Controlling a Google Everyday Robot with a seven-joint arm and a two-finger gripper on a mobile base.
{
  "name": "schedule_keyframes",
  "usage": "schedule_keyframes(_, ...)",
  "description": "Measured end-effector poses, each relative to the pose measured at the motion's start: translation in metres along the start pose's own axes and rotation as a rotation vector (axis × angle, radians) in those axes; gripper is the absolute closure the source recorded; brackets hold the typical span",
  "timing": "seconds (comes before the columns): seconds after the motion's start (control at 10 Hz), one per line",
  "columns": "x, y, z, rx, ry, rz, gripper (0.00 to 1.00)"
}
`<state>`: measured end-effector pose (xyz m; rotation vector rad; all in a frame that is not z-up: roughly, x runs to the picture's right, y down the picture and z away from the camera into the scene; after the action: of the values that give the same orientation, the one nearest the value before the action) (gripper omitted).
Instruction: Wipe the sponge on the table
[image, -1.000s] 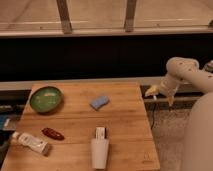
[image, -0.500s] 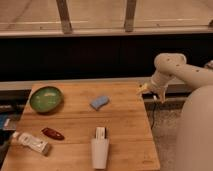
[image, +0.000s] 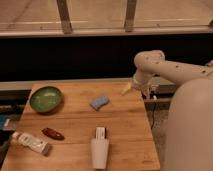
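table (image: 75, 125): matt wood | sponge (image: 99, 102): soft, matt | bowl (image: 37, 105): glossy | pincer (image: 127, 90): smooth, over table's far corner

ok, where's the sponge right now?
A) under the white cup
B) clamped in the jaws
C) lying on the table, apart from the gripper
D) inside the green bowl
C: the sponge lies on the table between the green bowl and the gripper, which hangs over the table's far right edge, not touching it and holding nothing.

White arm (image: 170, 67) bent at the elbow, extending from the right; pincer (image: 127, 90) angled downward above the tabletop (image: 75, 120) near its far right corner, jaws spread, holding nothing.
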<state>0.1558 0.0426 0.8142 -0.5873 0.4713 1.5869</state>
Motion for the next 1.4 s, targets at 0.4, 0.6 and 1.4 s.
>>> schedule_keyframes(0.4, -0.008, 0.058, 0.008, -0.047, -0.054, -0.169, 0.2)
schedule_keyframes(0.6, -0.008, 0.056, 0.008, -0.045, -0.054, -0.168, 0.2)
schedule_keyframes(1.4, -0.017, 0.081, 0.015, -0.038, -0.059, -0.224, 0.2)
